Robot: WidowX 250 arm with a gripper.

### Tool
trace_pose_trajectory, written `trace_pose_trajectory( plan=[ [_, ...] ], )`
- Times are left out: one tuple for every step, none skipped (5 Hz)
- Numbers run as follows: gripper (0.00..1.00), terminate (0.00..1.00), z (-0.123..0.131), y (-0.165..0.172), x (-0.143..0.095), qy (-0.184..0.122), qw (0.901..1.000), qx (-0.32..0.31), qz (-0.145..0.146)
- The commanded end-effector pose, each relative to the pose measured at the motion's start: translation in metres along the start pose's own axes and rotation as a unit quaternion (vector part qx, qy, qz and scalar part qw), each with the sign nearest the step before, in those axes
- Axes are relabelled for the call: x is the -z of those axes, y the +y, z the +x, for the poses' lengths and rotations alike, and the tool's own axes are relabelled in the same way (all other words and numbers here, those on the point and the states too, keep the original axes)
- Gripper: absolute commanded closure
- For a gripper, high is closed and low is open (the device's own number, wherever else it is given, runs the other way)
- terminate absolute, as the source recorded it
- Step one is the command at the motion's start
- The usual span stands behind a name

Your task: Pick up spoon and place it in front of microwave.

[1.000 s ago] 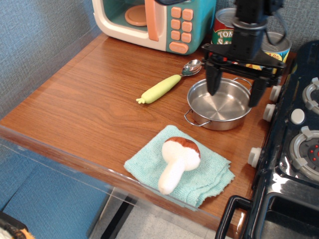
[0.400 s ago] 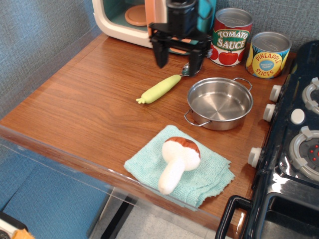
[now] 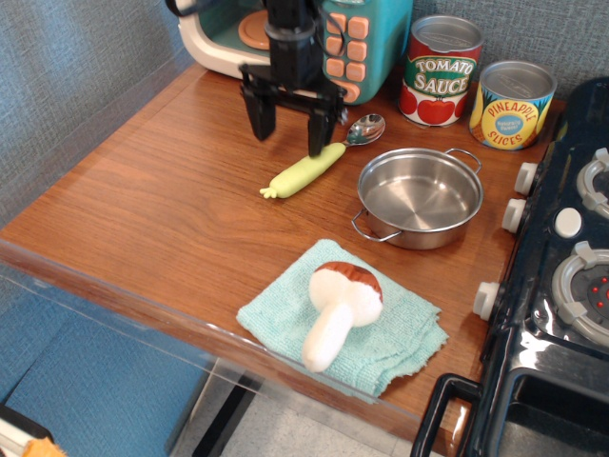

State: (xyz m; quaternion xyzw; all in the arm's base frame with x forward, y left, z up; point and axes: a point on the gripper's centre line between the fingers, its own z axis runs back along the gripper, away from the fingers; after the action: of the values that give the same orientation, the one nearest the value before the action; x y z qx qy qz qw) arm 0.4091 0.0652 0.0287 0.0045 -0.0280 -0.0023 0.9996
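Observation:
The spoon lies flat on the wooden counter, its yellow-green handle pointing front-left and its silver bowl toward the back right. The teal and cream microwave stands at the back of the counter, its door partly hidden by the arm. My gripper is open and empty, fingers pointing down. It hangs just above the counter at the upper left of the spoon's handle, its right finger close to the handle.
A steel pot sits right of the spoon. A tomato sauce can and a pineapple can stand at the back right. A toy mushroom lies on a teal cloth near the front edge. A black stove borders the right.
My gripper has moved left from above the pot, past the microwave's buttons, and down toward the spoon's handle. It has stayed open. The spoon has not moved.

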Motion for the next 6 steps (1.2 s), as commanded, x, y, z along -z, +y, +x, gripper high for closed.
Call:
trace_pose_trajectory(
  plan=[
    [0.0,0.0,0.005,-0.022,-0.014,-0.024,0.9993,0.03,0.007],
    [0.0,0.0,0.004,-0.019,-0.024,-0.046,0.9989,0.01,0.01],
    [0.0,0.0,0.002,-0.021,-0.035,-0.059,0.9981,0.005,0.018],
    [0.0,0.0,0.002,-0.025,-0.037,-0.068,0.9976,0.006,0.013],
    [0.0,0.0,0.002,-0.028,-0.024,-0.041,0.999,0.003,0.019],
    [0.0,0.0,0.001,-0.031,-0.01,-0.019,0.9996,-0.006,0.02]
  ],
)
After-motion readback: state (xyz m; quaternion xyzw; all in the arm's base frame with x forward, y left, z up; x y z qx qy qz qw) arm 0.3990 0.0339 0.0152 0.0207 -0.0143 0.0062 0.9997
